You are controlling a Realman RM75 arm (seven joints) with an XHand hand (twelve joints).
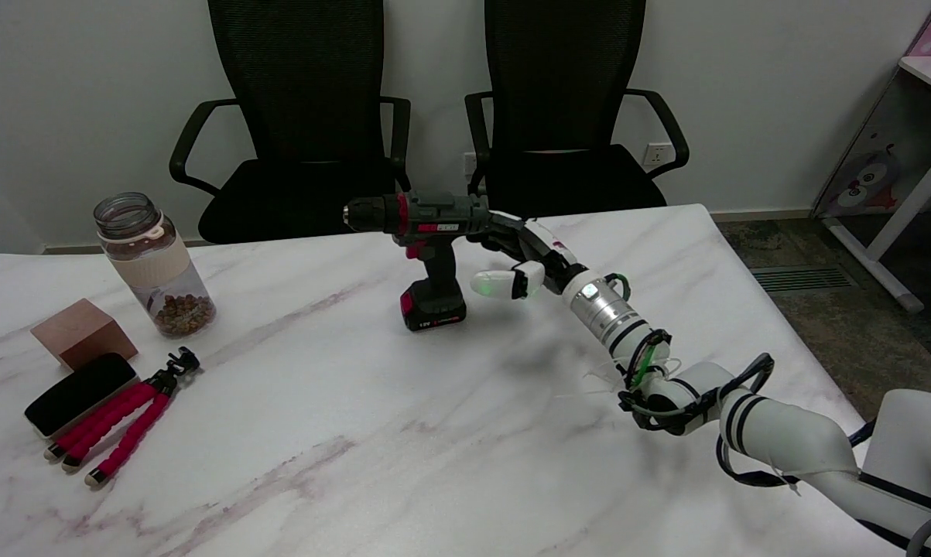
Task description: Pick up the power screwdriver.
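Observation:
The power screwdriver (432, 259), black and grey with red trim, stands upright on its battery base near the middle of the marble table (372, 449), its chuck pointing left. My right hand (528, 259) reaches in from the right, just behind the tool's rear end. Its upper fingers (511, 230) lie against or very near the back of the motor housing; whether they touch is not clear. The white-tipped thumb (492, 283) sticks out lower, to the right of the handle and apart from it. Nothing is gripped.
At the left stand a jar (152, 264) with brown bits, a wooden block (83, 333), a black flat pad (78, 393) and a red-legged mini tripod (124, 422). Two black office chairs (310, 116) stand behind the table's far edge.

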